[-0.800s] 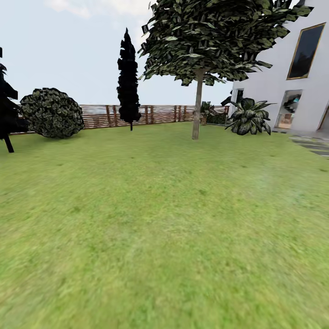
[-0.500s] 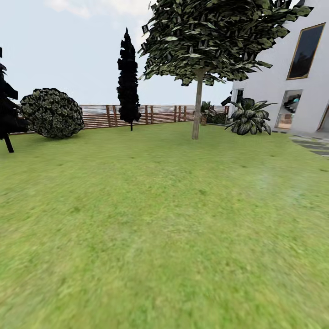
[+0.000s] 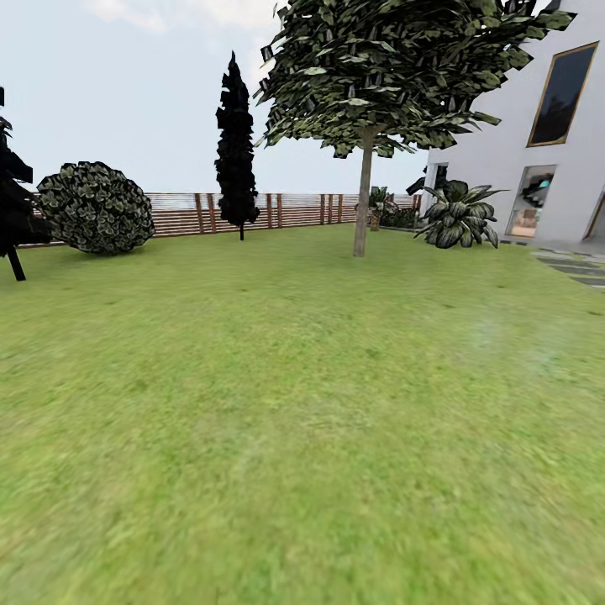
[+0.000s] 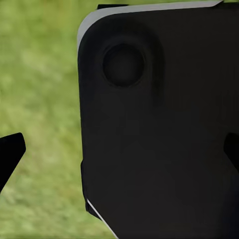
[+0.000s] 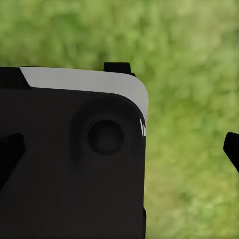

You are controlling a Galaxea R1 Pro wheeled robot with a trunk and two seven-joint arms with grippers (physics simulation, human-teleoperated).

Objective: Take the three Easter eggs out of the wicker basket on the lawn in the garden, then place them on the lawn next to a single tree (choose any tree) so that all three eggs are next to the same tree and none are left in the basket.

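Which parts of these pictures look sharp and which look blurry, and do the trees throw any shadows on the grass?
Head view: the tree, fence and house are crisp, the near lawn smears into blur, and no cast shadows show. Left wrist view: blurred grass behind a dark robot panel. Right wrist view: the same soft grass, flatly lit.

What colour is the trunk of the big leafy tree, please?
Pale grey-beige trunk, seen best in the head view.
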